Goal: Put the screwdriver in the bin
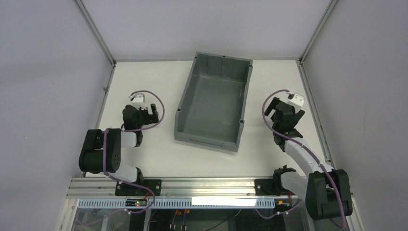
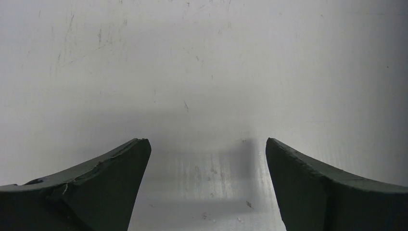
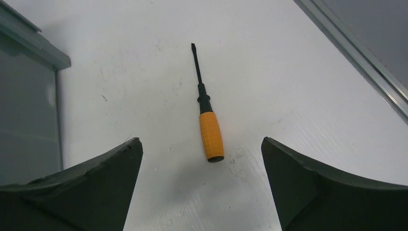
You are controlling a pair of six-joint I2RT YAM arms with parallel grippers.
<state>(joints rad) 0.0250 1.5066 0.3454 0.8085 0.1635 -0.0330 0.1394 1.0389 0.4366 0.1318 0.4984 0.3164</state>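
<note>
The screwdriver (image 3: pixel 210 134), with an orange handle and a thin black shaft, lies flat on the white table, its tip pointing away from me. It shows only in the right wrist view; in the top view the right gripper hides it. My right gripper (image 3: pixel 201 142) is open and hovers just above it, with the handle's end between the fingers and touching neither. In the top view the right gripper (image 1: pixel 285 114) is right of the dark grey bin (image 1: pixel 207 139). The bin is empty, and its wall (image 3: pixel 29 110) shows at the left. My left gripper (image 1: pixel 144 113) is open and empty over bare table (image 2: pixel 207 142).
An aluminium frame rail (image 3: pixel 356 53) runs along the table's right edge, close to the screwdriver. Grey enclosure walls stand on the left, right and back. White table surface (image 1: pixel 159 154) lies between the bin and the arm bases.
</note>
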